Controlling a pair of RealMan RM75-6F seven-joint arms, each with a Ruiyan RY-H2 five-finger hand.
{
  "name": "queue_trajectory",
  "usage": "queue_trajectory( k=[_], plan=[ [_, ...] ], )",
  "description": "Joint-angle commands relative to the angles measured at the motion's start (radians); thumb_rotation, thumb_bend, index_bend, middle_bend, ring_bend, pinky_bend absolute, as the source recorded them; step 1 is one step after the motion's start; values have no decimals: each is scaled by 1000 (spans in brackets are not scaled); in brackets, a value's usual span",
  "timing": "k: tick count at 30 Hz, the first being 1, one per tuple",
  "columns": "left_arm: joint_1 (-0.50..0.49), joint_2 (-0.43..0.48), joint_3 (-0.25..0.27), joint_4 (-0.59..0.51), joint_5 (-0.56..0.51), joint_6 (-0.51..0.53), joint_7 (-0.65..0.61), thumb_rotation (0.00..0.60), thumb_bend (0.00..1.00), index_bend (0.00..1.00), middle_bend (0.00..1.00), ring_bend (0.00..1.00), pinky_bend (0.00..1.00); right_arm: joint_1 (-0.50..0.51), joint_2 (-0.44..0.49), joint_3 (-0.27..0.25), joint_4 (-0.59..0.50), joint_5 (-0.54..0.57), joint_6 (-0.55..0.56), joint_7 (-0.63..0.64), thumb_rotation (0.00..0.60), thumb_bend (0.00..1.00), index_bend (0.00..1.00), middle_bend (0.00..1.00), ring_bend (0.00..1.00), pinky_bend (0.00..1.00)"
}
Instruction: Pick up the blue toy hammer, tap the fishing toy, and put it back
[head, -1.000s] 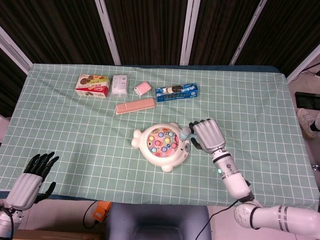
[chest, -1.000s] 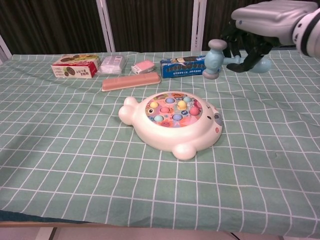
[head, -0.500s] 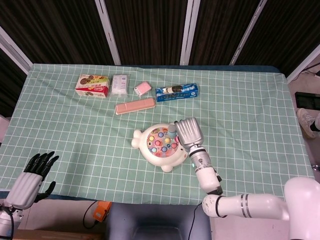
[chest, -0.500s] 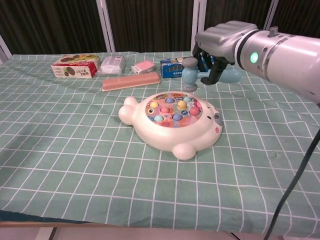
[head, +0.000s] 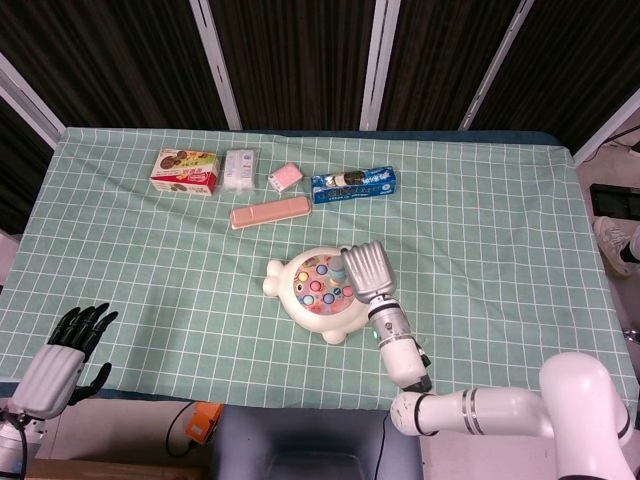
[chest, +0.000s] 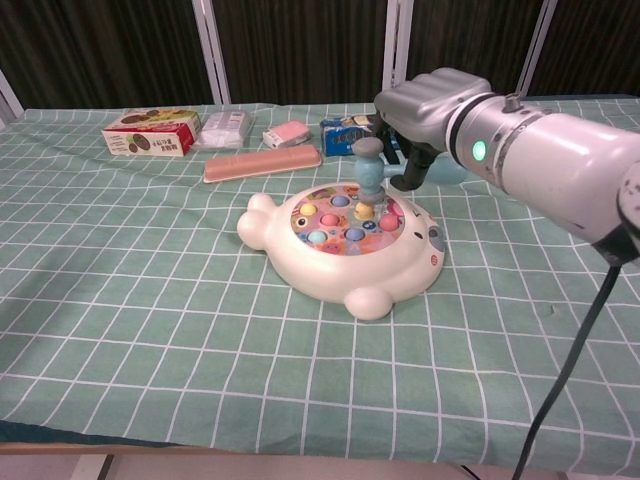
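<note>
My head view high above the table (head: 500, 230), chest view low and near, both sharing the fishing toy (chest: 345, 245).

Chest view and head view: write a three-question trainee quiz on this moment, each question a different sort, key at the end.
1. True or false: the right hand holds the blue toy hammer.
2. The hammer head is over which thing? A) fishing toy B) pink bar C) blue box
3. Fill in: the left hand sits near the table's ___ left corner, holding nothing.

Key: 1 true; 2 A; 3 near.
</note>
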Motion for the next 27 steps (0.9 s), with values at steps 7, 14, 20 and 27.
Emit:
queue_trajectory(
  k=[7, 14, 20, 27],
  plan=[
    [0, 1, 1, 1, 3, 2, -5, 600, 417, 0, 0, 0, 54, 8, -23, -17, 33, 18, 3, -13, 600, 580, 956, 693, 713, 717],
    [2, 2, 1, 1, 4, 6, -5, 600, 417, 0, 0, 0, 54, -7, 11, -15, -8, -10, 15, 22, 600, 579, 956, 692, 713, 717],
    [4, 1, 3, 0, 9, 11, 1, 600, 416, 0, 0, 0, 54, -38, 80, -37, -87, -52, 34, 50, 600, 580, 956, 693, 712, 716],
    [5, -2, 6, -3, 16, 12, 12, 600, 417, 0, 0, 0, 54, -65, 121, -78, -122, -73, 31, 62, 600, 579, 956, 693, 712, 716]
  ],
)
